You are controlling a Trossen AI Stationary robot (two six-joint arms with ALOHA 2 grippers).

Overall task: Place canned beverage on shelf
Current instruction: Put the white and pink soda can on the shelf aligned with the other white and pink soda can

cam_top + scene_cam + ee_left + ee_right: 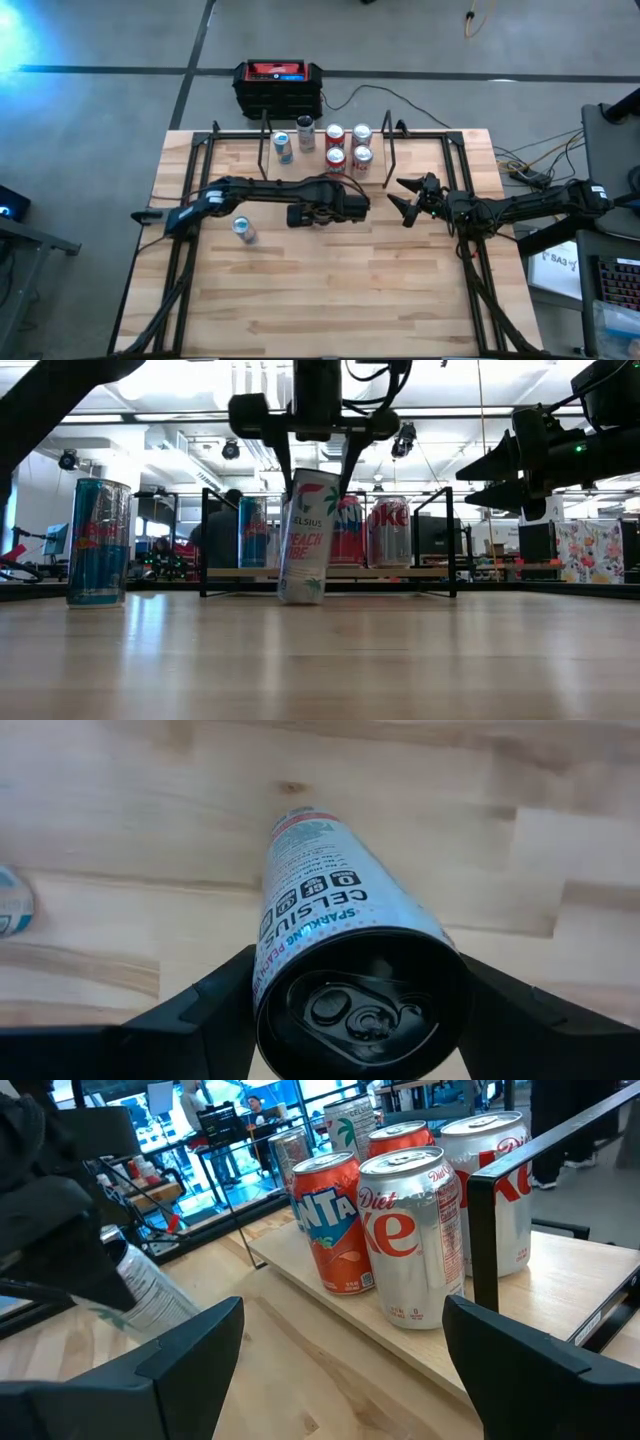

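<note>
Your left tool [312,480] pinches the white Celsius can [306,538] near its top, tilted, mid-worktop [330,290], just in front of the shelf [330,572]. Your right tool [408,198] waits right of it, fingers spread. On the shelf: Fanta can [333,1220], Diet Coke cans [412,1235]. A blue can [98,540] stands left.

1. Left arm [270,190] – matte black, boxy jointed segments, grey patch nr the base end.
2. Right arm [520,205] – black, same build; small white label nr the wrist, green LED lit.
3. Fingers [190,1342] – dark, flat, wedge-shaped, both units.
</note>
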